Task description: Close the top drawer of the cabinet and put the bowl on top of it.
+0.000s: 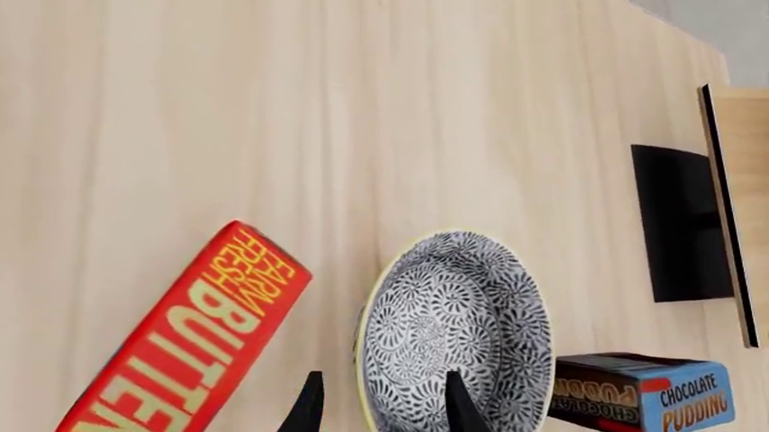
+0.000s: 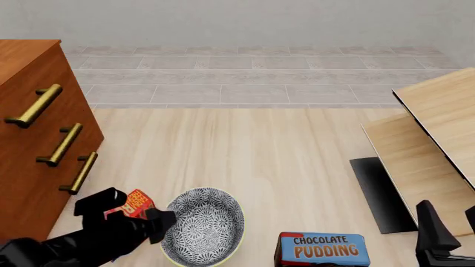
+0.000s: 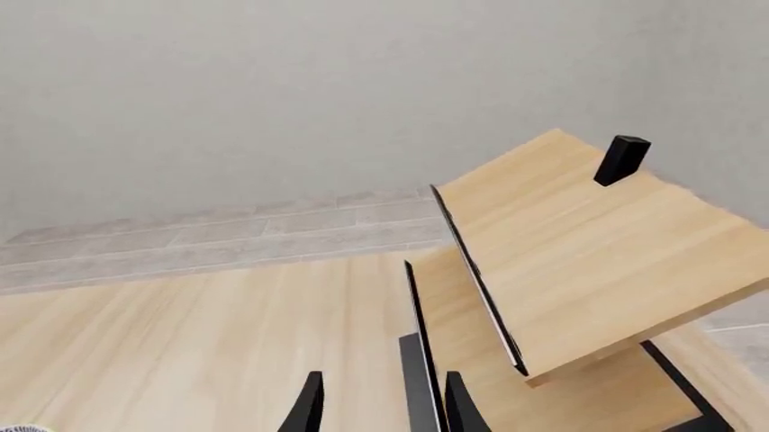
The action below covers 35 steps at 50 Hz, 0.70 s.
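Left arm over the bowl's near-left rim, drawers all looking flush.

Nearest us, the left gripper (image 1: 382, 405) straddles the rim of the bowl (image 2: 203, 225), one finger inside, one outside, jaws parted and not yet pinched. The bowl sits on the table just right of that arm, with the butter box (image 2: 130, 204) on its left and the pudding box (image 2: 323, 248) on its right. The right gripper (image 3: 378, 405), slightly parted and empty, hangs well off by the pale boards (image 2: 438, 139). Farther back on the left stands the cabinet (image 2: 30, 139); its top drawer (image 2: 33, 105) appears shut.

cabinet (image 2: 30, 139), bowl (image 2: 204, 225) — left pincer (image 2: 159, 219) at rim
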Motion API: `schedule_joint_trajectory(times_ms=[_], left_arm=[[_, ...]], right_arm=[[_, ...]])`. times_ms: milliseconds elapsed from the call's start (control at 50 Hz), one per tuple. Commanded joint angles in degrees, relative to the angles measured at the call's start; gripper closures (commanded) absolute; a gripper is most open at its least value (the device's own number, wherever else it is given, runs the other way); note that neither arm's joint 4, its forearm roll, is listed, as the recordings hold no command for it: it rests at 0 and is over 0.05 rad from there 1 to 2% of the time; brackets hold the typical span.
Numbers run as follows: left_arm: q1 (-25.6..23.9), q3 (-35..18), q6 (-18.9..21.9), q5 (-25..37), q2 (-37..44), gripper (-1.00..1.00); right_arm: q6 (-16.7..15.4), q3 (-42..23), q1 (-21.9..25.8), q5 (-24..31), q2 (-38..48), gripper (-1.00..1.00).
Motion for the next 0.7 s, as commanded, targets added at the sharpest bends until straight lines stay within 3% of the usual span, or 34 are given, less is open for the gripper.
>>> schedule_joint_trajectory(times_ms=[20,700], left_arm=[[-1.24,0.24,-1.20,-2.34,2.57,-1.00],[-3.73,1.60,-3.31,-10.77,11.60,-1.00]], right_arm=[[0.13,-0.18,-0.02,0.18,0.00,-1.00],[0.71,0.17,-0.39,-0.31,0.00,-1.00]])
